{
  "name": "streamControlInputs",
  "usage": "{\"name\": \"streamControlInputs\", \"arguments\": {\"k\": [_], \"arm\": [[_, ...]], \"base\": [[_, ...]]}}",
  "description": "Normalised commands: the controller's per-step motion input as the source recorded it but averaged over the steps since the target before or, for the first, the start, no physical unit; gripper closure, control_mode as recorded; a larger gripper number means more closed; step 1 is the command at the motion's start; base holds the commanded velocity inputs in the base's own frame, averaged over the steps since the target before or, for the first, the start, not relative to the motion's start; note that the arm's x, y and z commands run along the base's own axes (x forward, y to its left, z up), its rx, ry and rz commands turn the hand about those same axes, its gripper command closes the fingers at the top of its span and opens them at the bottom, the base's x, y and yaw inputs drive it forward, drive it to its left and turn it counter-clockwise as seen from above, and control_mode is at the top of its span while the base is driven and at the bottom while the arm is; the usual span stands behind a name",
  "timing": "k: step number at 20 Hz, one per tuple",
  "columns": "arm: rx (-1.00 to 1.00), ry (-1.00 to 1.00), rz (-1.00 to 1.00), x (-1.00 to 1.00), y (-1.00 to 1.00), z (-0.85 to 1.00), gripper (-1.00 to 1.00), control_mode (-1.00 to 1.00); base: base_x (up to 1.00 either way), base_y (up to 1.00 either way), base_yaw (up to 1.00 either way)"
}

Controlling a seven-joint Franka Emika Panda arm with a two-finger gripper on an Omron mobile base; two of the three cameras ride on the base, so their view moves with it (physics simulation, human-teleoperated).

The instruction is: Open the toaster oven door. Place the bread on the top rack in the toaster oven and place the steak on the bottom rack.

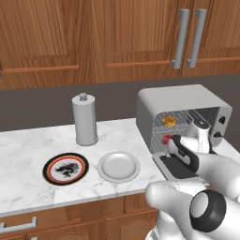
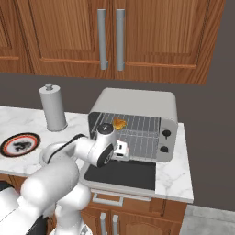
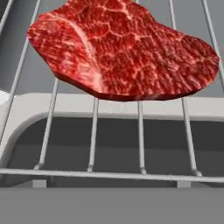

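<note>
Home kitchen, rendered: wooden wall cabinets (image 1: 93,37) with grey bar handles (image 1: 180,37) above a marble counter (image 1: 28,154); toaster oven (image 2: 137,103), plates (image 1: 118,166) and grey canister (image 1: 85,119) on it.

canister (image 1: 85,120) upright | patterned plate (image 1: 65,168) beside white plate (image 1: 118,166) | wooden cabinets (image 1: 117,37)

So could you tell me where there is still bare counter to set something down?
Bare marble lies left of the patterned plate and between the canister and the toaster oven. It is crowded at the oven mouth, where the open door and the arm take the room.
</note>
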Motion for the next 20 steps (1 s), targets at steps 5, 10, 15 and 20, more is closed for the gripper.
{"name": "streamControlInputs", "arguments": {"k": [5,10,15,20], "arm": [[0.11,-0.16,-0.19,0.59,0.04,-0.01,-1.00,-1.00],[0.04,-0.15,-0.19,-0.06,0.00,0.50,-1.00,-1.00],[-0.01,-0.07,-0.10,-1.00,0.24,0.60,-1.00,-1.00],[-0.07,-0.01,-0.01,-0.91,0.96,0.47,-1.00,-1.00]], "base": [[0.00,0.00,0.00],[0.00,0.00,0.00],[0.00,0.00,0.00],[0.00,0.00,0.00]]}}
